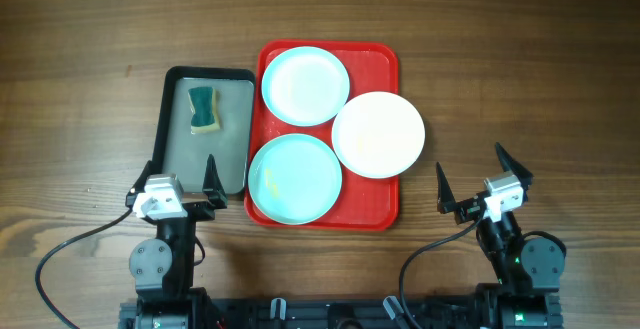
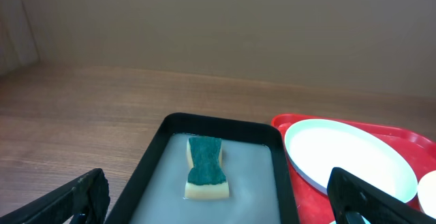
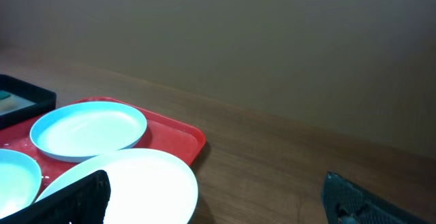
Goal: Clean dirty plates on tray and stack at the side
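Plates (image 1: 295, 177) on tray (image 1: 378, 64) lie ahead, between wide-open, empty left hand (image 1: 175, 173) and right hand (image 1: 469, 161).

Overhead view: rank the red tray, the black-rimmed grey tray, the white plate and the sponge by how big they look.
1. red tray
2. black-rimmed grey tray
3. white plate
4. sponge
All four sit at a similar distance from the camera, so nearness should not skew the order.

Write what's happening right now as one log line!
left gripper: open, empty | right gripper: open, empty | plates: three on tray, unstacked | sponge: in black tray, untouched
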You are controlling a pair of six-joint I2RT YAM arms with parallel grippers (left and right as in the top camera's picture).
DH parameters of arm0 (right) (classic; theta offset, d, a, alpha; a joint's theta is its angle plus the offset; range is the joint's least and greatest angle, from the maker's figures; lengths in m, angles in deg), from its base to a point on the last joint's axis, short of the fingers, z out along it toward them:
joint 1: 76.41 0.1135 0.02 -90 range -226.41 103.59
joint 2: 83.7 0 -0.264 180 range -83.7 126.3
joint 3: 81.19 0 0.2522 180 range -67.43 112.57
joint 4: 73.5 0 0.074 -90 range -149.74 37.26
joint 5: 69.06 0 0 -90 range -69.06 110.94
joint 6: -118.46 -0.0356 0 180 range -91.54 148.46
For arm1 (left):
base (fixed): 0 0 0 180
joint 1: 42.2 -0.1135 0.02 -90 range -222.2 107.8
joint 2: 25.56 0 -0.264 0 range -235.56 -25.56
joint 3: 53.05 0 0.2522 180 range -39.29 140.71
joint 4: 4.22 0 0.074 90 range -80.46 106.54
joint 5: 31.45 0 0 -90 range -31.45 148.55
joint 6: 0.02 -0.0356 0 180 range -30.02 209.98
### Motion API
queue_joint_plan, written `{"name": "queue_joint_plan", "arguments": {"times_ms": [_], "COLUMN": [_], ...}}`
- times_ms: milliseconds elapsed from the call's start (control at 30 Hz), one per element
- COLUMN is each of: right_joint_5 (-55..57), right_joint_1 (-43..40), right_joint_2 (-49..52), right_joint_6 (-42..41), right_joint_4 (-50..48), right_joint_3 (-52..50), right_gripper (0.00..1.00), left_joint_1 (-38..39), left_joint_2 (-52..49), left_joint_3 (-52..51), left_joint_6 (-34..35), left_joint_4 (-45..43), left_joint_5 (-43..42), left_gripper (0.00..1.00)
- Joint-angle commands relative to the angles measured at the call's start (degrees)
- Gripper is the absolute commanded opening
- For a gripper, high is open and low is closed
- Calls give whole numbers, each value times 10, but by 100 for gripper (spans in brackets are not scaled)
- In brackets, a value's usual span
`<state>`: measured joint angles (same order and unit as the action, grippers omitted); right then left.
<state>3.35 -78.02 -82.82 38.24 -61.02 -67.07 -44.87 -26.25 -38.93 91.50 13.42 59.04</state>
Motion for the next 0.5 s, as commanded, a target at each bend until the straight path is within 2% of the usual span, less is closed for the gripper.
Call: {"name": "queue_joint_plan", "arguments": {"times_ms": [0, 467], "right_joint_5": [-7, -7], "right_joint_1": [0, 0], "right_joint_2": [0, 0], "right_joint_6": [7, 7], "right_joint_4": [-2, -2], "right_joint_3": [-1, -1], "right_gripper": [100, 100], "left_joint_1": [3, 3], "left_joint_2": [3, 3], "left_joint_3": [0, 0], "left_joint_6": [-11, -11], "left_joint_4": [4, 5], "left_joint_5": [-11, -11], "left_gripper": [100, 100]}}
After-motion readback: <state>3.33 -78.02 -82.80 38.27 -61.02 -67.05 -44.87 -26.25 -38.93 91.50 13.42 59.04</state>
